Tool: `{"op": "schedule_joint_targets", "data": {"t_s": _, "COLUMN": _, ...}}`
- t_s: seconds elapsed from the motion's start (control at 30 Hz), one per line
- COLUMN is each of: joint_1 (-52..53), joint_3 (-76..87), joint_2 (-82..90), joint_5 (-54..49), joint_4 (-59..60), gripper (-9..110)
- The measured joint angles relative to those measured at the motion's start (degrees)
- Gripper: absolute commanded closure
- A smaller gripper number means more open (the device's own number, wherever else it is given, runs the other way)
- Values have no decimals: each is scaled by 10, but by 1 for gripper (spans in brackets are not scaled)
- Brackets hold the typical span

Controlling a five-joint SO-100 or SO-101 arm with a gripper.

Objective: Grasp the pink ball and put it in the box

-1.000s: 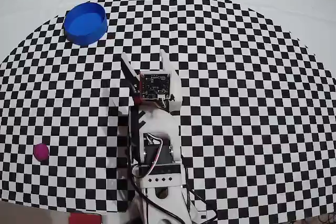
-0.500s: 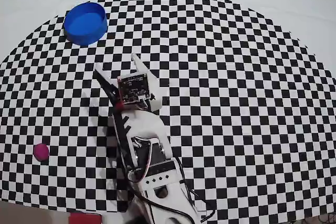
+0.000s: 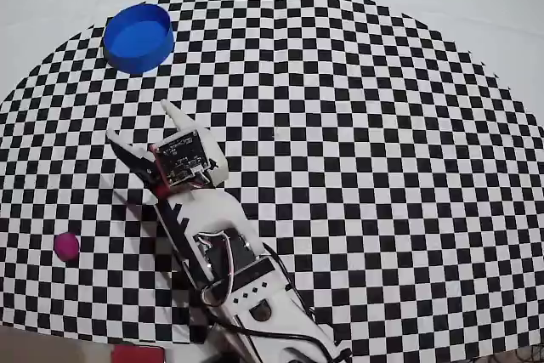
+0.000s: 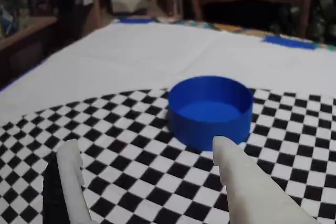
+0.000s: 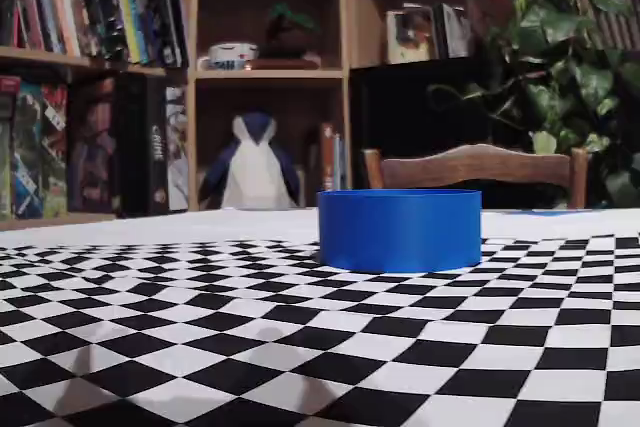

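The pink ball (image 3: pixel 66 246) lies on the checkered mat at the left, near the front edge in the overhead view; it is out of view in the wrist and fixed views. The box, a round blue container (image 3: pixel 138 36), stands at the far left and is empty; it also shows in the wrist view (image 4: pixel 211 110) and the fixed view (image 5: pixel 400 229). My gripper (image 3: pixel 138 120) is open and empty, between ball and box, pointing toward the box. In the wrist view the gripper (image 4: pixel 142 148) has its white fingers wide apart, the right fingertip (image 4: pixel 223 148) just short of the box.
The black-and-white checkered mat (image 3: pixel 357 125) lies on a white tablecloth (image 3: pixel 476 6). The arm's base (image 3: pixel 255 295) sits at the front edge. A wooden chair (image 5: pixel 480 162), bookshelves and a plant stand beyond the table.
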Motion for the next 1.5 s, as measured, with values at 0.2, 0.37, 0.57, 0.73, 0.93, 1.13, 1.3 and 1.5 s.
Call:
{"op": "schedule_joint_targets", "data": {"t_s": 0.2, "joint_1": -41, "joint_3": 0, "joint_2": 0, "joint_5": 0, "joint_4": -9, "gripper": 72}}
{"op": "schedule_joint_targets", "data": {"t_s": 0.37, "joint_1": -64, "joint_3": 0, "joint_2": -9, "joint_5": 0, "joint_4": -10, "gripper": 72}}
{"op": "schedule_joint_targets", "data": {"t_s": 0.57, "joint_1": -95, "joint_3": 0, "joint_2": -15, "joint_5": 0, "joint_4": -8, "gripper": 72}}
{"op": "schedule_joint_targets", "data": {"t_s": 0.73, "joint_1": -125, "joint_3": 0, "joint_2": -22, "joint_5": 0, "joint_4": -7, "gripper": 72}}
{"op": "schedule_joint_targets", "data": {"t_s": 0.93, "joint_1": -170, "joint_3": 0, "joint_2": -22, "joint_5": 0, "joint_4": -7, "gripper": 72}}
{"op": "schedule_joint_targets", "data": {"t_s": 1.13, "joint_1": -208, "joint_3": 0, "joint_2": -24, "joint_5": 0, "joint_4": -7, "gripper": 72}}
{"op": "schedule_joint_targets", "data": {"t_s": 1.3, "joint_1": -237, "joint_3": 0, "joint_2": -27, "joint_5": 0, "joint_4": -7, "gripper": 72}}
{"op": "schedule_joint_targets", "data": {"t_s": 1.5, "joint_1": -267, "joint_3": 0, "joint_2": -27, "joint_5": 0, "joint_4": -7, "gripper": 72}}
